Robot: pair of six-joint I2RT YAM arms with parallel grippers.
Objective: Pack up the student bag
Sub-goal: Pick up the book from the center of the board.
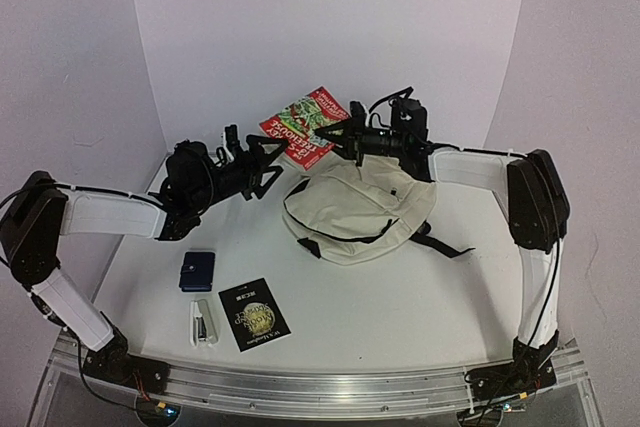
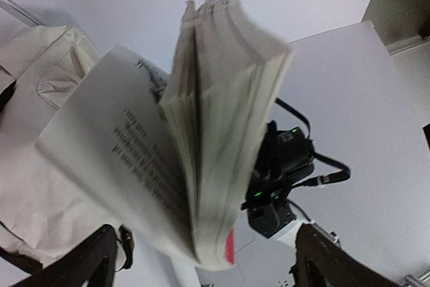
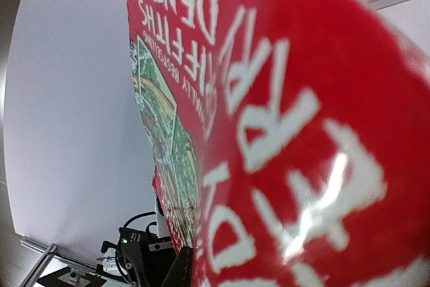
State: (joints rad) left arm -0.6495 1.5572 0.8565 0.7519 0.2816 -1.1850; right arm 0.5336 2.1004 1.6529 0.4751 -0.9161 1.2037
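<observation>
— What has the right gripper (image 1: 338, 135) got?
— Its jaws are pinched on the edge of a red paperback (image 1: 303, 119), held up with the pages fanning loose.
— And the left gripper (image 1: 268, 165)?
— Spread wide just beside the book's other edge, gripping nothing.
— Where's the student bag (image 1: 355, 209)?
— Slumped on the table (image 1: 420, 297), just below the book and the right wrist.
</observation>
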